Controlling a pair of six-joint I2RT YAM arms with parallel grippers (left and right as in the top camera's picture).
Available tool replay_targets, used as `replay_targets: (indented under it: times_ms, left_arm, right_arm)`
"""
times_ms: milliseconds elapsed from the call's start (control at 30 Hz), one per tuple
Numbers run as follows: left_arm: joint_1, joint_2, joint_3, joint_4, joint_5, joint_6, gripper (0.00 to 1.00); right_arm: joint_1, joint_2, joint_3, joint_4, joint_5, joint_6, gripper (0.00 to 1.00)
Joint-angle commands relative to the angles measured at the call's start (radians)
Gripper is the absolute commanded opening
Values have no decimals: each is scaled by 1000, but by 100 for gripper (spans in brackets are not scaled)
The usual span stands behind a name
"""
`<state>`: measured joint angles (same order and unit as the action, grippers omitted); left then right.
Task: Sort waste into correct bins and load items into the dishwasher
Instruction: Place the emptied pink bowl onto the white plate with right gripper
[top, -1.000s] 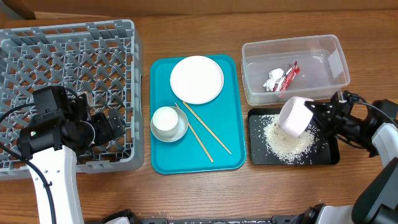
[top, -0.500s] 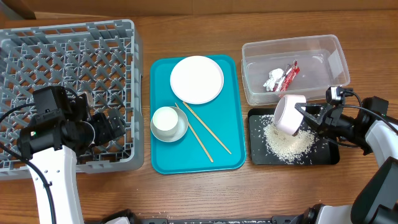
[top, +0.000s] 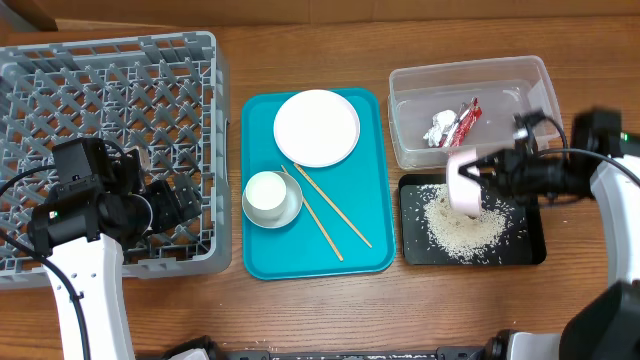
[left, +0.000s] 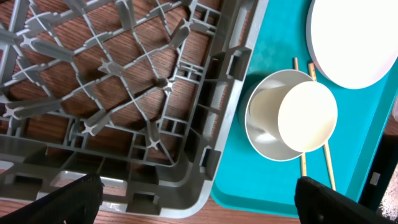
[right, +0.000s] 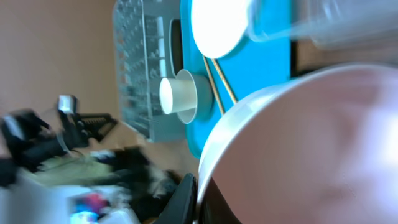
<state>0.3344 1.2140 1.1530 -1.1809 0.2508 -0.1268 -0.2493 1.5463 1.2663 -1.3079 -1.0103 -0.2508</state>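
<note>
The right hand is clamped on the rim of the small pale pink bowl, which is tipped on its side above the loose white rice grains in the shallow black rectangular tray. The left hand hangs over the near right corner of the large grey plastic dish rack, fingers spread wide and empty. The small white cup stands in the grey bowl on the flat teal tray.
</note>
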Motion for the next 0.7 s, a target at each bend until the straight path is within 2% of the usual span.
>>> replay_targets:
  times_ms: [0,133,333,467,667]
  left_arm:
    - [-2,1,22,4,5,19,100]
    - [-2,1,23,4,5,18,100]
    - [-2,1,22,3,5,18,100]
    - [-2,1,23,3,5,18,100]
    - [-2,1,22,3,5,18,100]
  right_arm:
    - [155,-34,150,-13,228,-11,4]
    - [367,-33,201,121,452,68,4]
    - [661,5,199,436,749,71,4]
    - [780,80,199,616,856,34,4]
    - [856,243,199,800,840,34,4]
